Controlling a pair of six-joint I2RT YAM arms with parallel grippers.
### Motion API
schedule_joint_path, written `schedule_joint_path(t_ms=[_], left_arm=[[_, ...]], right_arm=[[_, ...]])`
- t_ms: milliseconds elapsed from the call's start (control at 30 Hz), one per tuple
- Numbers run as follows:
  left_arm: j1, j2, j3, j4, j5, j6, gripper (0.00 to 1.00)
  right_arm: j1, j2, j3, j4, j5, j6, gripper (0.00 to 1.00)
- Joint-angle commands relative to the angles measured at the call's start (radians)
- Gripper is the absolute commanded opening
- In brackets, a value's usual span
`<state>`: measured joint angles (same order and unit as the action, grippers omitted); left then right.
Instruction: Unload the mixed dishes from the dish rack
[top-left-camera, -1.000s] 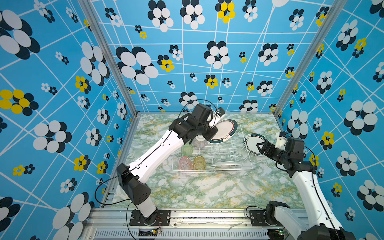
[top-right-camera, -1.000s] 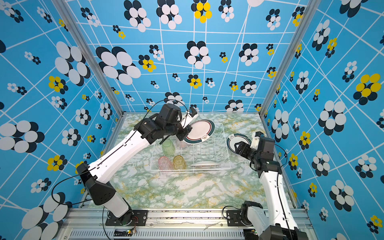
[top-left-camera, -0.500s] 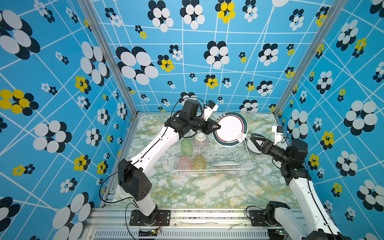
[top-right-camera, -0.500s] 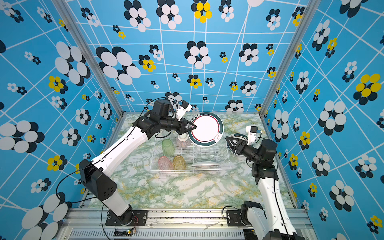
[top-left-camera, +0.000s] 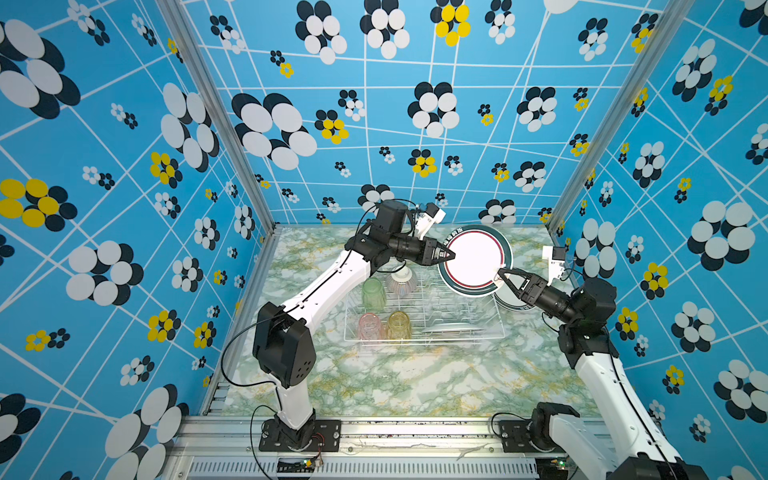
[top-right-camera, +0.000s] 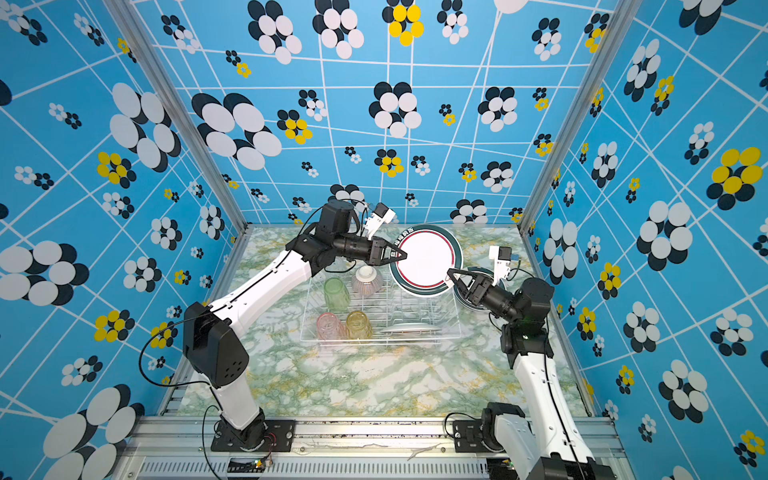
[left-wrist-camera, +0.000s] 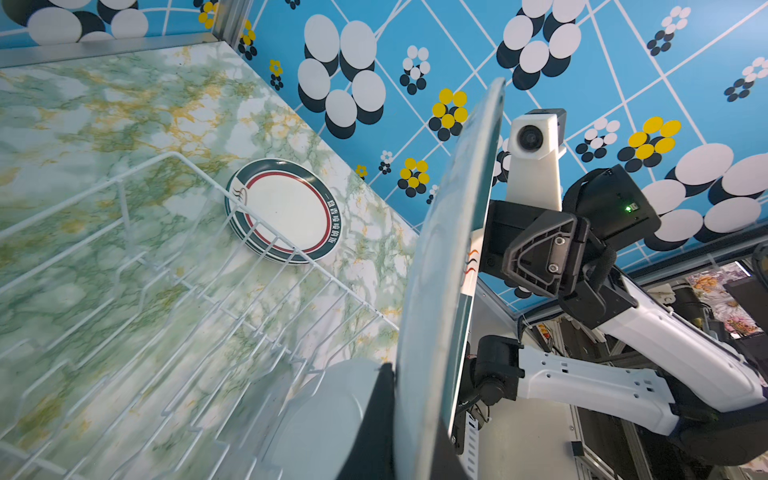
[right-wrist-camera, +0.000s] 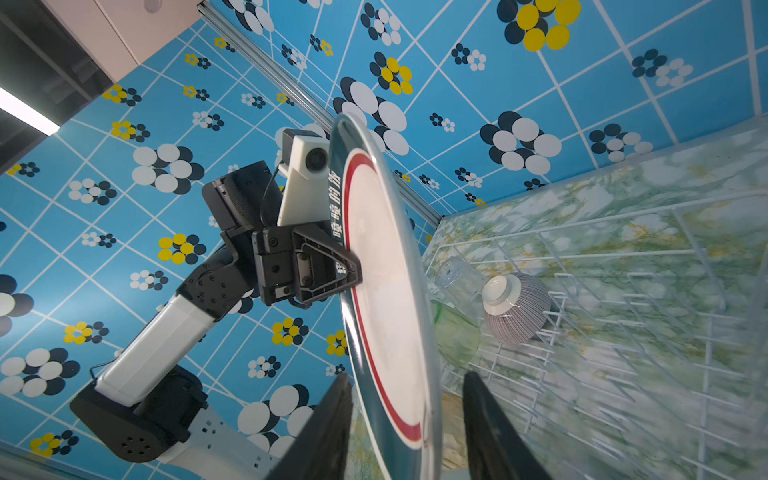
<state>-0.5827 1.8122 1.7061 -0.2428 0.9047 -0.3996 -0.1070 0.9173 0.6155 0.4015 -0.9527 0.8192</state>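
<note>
Your left pincer (top-left-camera: 451, 256) is clenched on the left rim of a green-rimmed plate (top-left-camera: 476, 259), holding it upright in the air above the far right corner of the dish rack (top-left-camera: 496, 332). Your right pincer (top-left-camera: 502, 278) straddles the opposite rim with its jaws apart. In the right wrist view a gap shows between the plate and one finger (right-wrist-camera: 490, 436), so it has no grip. A stack of plates (left-wrist-camera: 286, 210) rests on the worktop (top-left-camera: 395, 382) just beside the rack's right side. Inside the rack lie another plate (top-left-camera: 451, 328) near the front and the green tumbler (top-left-camera: 372, 293), pink tumbler (top-left-camera: 368, 326) and amber tumbler (top-left-camera: 399, 325) at the left. Farther back are the striped bowl (top-left-camera: 401, 280) – foot up – and a clear tumbler (right-wrist-camera: 457, 272).
</note>
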Motion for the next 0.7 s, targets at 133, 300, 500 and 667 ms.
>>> schedule_joint_path(t_ms=[133, 300, 500, 667], left_arm=[[-0.025, 0.038, 0.005, 0.142, 0.078, -0.08, 0.0], [-0.028, 0.056, 0.007, 0.152, 0.083, -0.088, 0.0], [-0.029, 0.056, 0.011, 0.128, 0.082, -0.072, 0.0], [-0.037, 0.044, -0.004, 0.063, 0.008, -0.001, 0.3]], right_arm=[[0.012, 0.006, -0.01, 0.078, -0.005, 0.046, 0.33], [0.011, 0.004, -0.011, 0.069, 0.015, 0.047, 0.05], [0.012, 0.008, -0.009, 0.072, 0.031, 0.055, 0.0], [0.012, 0.002, -0.006, 0.072, 0.052, 0.065, 0.0]])
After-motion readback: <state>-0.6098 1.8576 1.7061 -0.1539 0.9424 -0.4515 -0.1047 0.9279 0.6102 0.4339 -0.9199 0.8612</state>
